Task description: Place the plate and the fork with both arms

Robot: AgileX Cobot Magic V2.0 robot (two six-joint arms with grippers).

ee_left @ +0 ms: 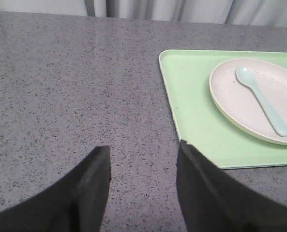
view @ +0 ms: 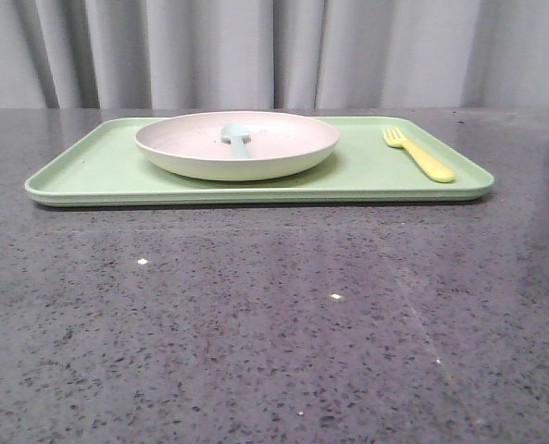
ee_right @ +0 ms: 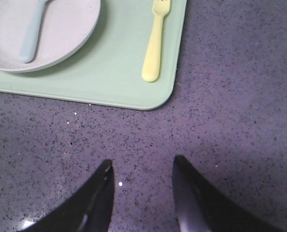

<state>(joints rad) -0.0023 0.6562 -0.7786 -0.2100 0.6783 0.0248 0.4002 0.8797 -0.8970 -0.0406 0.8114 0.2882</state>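
The cream-white plate (view: 237, 145) sits on the light-green tray (view: 98, 171), left of its middle. It also shows in the left wrist view (ee_left: 240, 104) and the right wrist view (ee_right: 66, 34). A pale blue spoon (view: 237, 139) lies in the plate. The yellow fork (view: 418, 154) lies on the tray's right end, tines away from me; it shows in the right wrist view (ee_right: 155, 43). My left gripper (ee_left: 144, 150) is open and empty over bare table, left of the tray's near corner. My right gripper (ee_right: 142, 164) is open and empty over bare table, nearer than the tray's right corner. Neither gripper shows in the front view.
The tray lies across the far part of a dark speckled stone table (view: 274, 324). A grey curtain (view: 274, 51) hangs behind the table.
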